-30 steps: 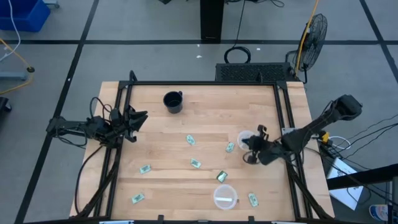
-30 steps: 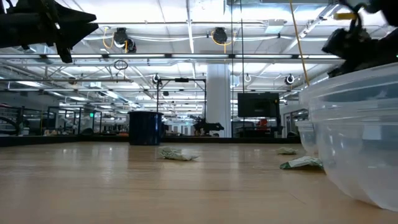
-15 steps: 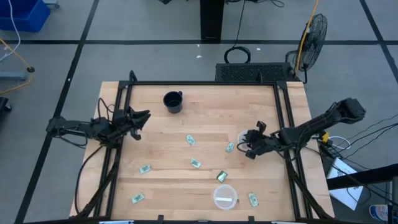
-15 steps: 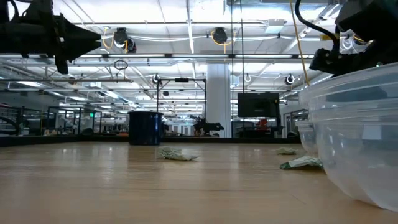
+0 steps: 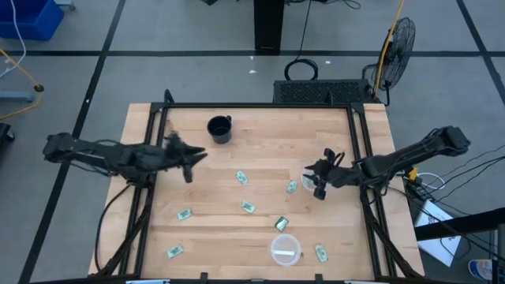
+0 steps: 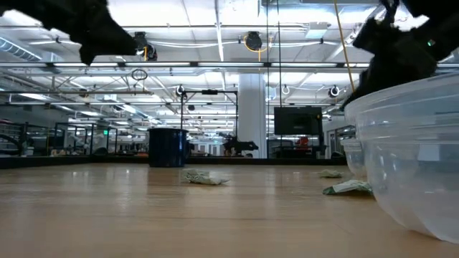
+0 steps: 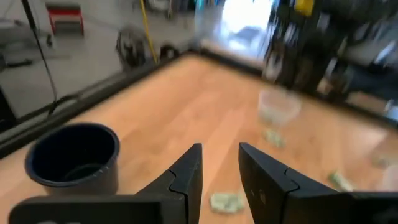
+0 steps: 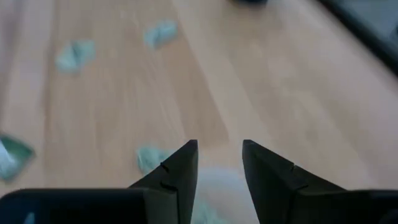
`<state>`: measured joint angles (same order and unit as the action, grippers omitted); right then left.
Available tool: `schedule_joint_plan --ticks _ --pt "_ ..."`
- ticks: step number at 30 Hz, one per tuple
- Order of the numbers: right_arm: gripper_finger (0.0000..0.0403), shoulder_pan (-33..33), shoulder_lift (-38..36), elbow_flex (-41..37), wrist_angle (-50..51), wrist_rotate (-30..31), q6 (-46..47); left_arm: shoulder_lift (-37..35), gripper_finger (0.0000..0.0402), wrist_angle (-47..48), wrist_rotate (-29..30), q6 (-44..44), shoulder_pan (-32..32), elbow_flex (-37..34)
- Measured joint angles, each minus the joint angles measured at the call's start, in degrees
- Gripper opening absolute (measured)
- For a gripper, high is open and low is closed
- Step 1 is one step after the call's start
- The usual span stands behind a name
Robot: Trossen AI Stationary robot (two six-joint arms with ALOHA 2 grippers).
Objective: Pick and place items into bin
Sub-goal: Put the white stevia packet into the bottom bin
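Wood table, green packets scattered, no legible writing

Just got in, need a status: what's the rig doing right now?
Pick-and-place of small green packets, mid-run. The left gripper is reaching out over the table near the black mug, fingers apart and holding nothing, with a packet ahead of it. The right gripper hangs over a clear bowl at the right side, also open and holding nothing. About seven packets lie scattered on the wood. A second clear bowl sits near the front edge with something pale in it.
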<state>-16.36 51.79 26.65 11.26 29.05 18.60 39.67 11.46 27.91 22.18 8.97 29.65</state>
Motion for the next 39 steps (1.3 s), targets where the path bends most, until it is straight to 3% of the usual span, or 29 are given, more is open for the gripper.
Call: schedule_joint_plan --ticks 6,11,19,27,34,39 --pt "0.0118 0.21 -2.24 0.04 -7.95 0.91 -3.55 17.06 0.0108 3.14 -4.86 -3.86 0.00 7.99" --pt "0.0118 0.21 -2.36 -0.24 -8.12 0.91 -3.90 23.40 0.0108 23.45 -22.79 -9.91 0.45 14.28" --pt "0.0118 0.21 -2.32 -2.61 -8.13 0.91 -3.90 26.27 0.0108 43.14 -39.55 11.12 4.83 14.50" --pt "0.0118 0.26 -2.34 -3.58 -13.54 1.12 -11.60 26.79 0.0108 41.17 -36.99 22.24 12.93 14.27" --pt "0.0117 0.29 -2.36 -3.58 -32.94 1.23 -33.11 29.06 0.0108 34.67 -35.35 41.01 24.65 14.25" --pt "0.0117 2.33 -2.34 -3.58 -43.75 1.19 -41.15 34.32 0.0108 28.95 -35.37 54.46 34.06 14.18"
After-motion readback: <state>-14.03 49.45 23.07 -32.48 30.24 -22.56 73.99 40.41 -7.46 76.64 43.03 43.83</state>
